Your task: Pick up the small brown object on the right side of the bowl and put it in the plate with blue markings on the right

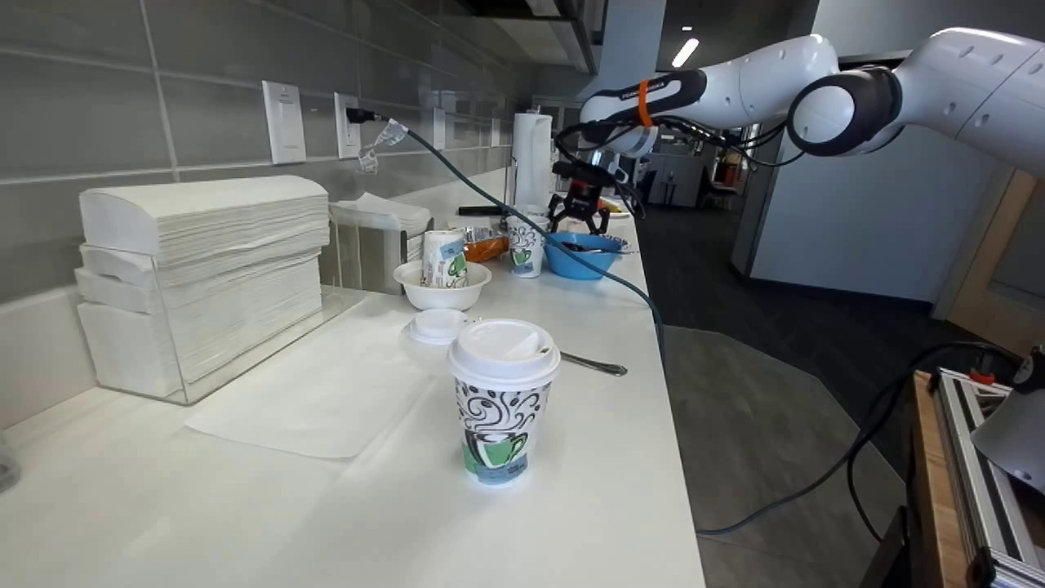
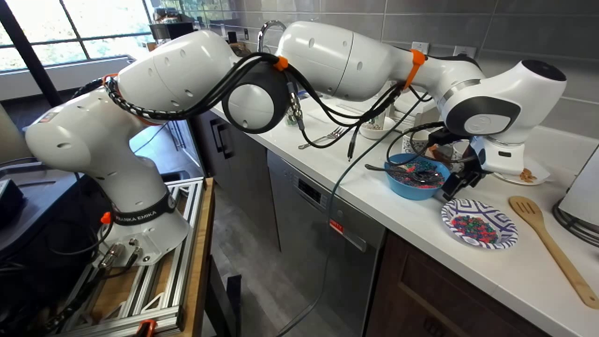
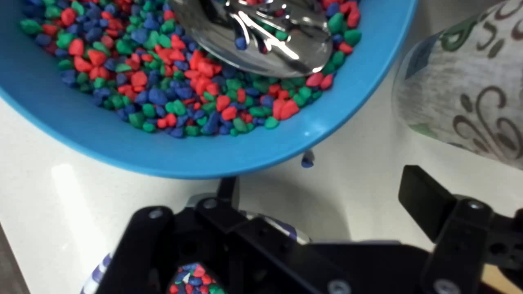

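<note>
The gripper (image 3: 320, 183) was held beside the blue bowl (image 3: 196, 154), with its 2 fingers (image 3: 427, 202) spread. A small dark-blue pebble (image 3: 307, 160) was seen on the counter (image 3: 122, 192), just beside the bowl. The patterned plate (image 2: 498, 217), holding gravel (image 2: 473, 229), was located near the bowl.

One blue bowl (image 2: 412, 193), one patterned plate (image 2: 496, 216), one spatula (image 2: 552, 246)

Room: a kitchen (image 2: 323, 196) in an office.
Counter (image 1: 588, 523): white, its back edge against a grey tiled wall (image 2: 435, 30).
Dishwasher (image 2: 299, 234): built in below the front edge, next to a dark brown cabinet (image 2: 435, 290).
Faucet (image 2: 261, 37): arched metal, toward the back edge.
Supplies: folded paper towels (image 1: 204, 269) stacked along the back edge, a lidded paper cup (image 1: 500, 408), a wooden spatula (image 2: 555, 248).
</note>
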